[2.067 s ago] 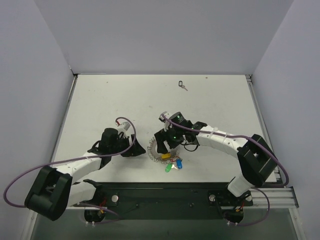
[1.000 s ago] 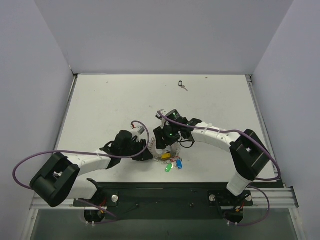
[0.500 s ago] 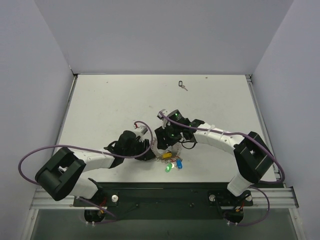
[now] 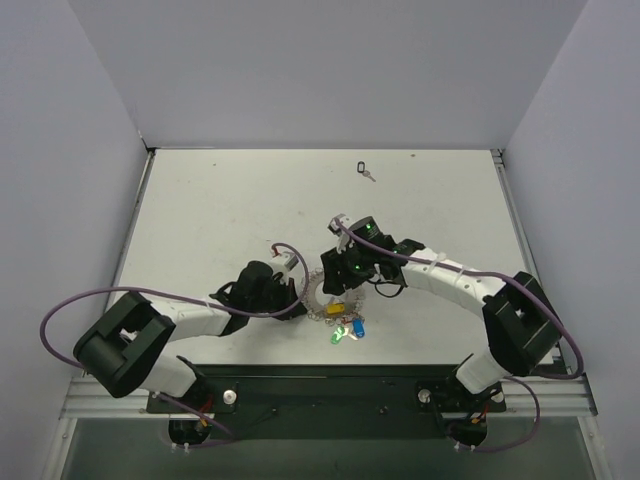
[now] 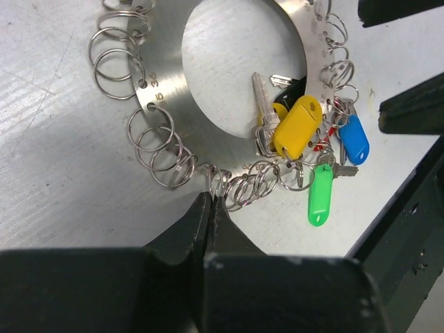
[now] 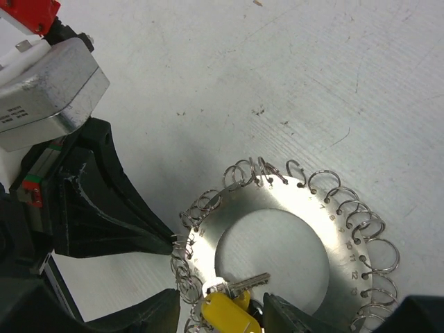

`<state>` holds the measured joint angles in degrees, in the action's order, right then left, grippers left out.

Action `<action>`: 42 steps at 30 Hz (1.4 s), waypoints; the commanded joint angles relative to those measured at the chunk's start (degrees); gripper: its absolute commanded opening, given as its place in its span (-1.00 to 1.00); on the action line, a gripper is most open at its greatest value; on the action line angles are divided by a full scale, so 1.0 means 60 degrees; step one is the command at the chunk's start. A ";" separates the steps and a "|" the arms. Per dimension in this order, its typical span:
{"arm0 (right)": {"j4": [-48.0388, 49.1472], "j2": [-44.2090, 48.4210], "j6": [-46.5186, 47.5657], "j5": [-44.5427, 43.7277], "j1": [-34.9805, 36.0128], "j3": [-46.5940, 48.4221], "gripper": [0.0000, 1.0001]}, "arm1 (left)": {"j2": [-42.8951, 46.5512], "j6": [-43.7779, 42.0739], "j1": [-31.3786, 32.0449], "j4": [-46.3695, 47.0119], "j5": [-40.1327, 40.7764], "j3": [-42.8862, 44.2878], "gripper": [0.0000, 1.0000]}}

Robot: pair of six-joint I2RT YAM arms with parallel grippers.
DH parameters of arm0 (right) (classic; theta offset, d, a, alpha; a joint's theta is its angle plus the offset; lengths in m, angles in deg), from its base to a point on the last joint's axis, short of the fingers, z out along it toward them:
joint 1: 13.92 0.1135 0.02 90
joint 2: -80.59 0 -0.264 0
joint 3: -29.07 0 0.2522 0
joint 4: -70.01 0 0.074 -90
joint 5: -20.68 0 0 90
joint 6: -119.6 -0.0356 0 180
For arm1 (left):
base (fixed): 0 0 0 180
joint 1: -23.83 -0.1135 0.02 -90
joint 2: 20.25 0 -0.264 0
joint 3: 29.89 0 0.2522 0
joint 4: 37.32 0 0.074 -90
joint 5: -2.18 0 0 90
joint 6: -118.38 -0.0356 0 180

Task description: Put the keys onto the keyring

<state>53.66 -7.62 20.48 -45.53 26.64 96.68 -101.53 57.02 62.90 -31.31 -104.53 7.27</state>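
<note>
We see the keyring (image 5: 222, 156) lying flat on the table (image 4: 220, 200) between the two arms, near the front edge; it is a silvery plate with a round hole in the middle and many small wire loops (image 5: 156, 135) strung around its rim. The yellow key (image 5: 297, 126), the green key (image 5: 319, 198) and the blue key (image 5: 354, 139) hang in a cluster from loops on the side nearest the front edge. The yellow one lies partly over the plate; the green and blue ones lie on the table just outside the rim. The black key (image 4: 364, 168) lies alone by the far edge of the table, well apart from the ring.

The left gripper (image 5: 210, 200) has its fingers pressed together with no gap; their tips touch a loop on the rim. We cannot tell whether the wire is pinched between them. The right gripper (image 4: 343, 285) hangs over the ring, behind the keys. Its fingers (image 5: 413, 104) stand partly apart, with rim loops and bare table showing in the gap; we cannot tell whether they touch the ring or a key.
</note>
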 commanded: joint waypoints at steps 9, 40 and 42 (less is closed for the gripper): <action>0.1032 0.1751 0.0232 0.1893 -0.0416 -0.0654 0.01 | 0.2485 -0.1082 0.0051 -0.0686 -0.0496 0.0641 -1.00; 0.0754 0.3041 0.0979 0.5161 -0.0314 -0.0288 -0.13 | 0.4595 -0.1903 0.0051 -0.1156 -0.2870 0.1403 -1.00; 0.0739 0.2894 0.0979 0.5117 -0.0314 -0.0331 -0.21 | 0.4566 -0.1888 0.0051 -0.1142 -0.2855 0.1418 -1.00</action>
<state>57.22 10.90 25.18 -18.34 24.41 92.98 -75.43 46.14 62.90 -41.05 -119.85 12.32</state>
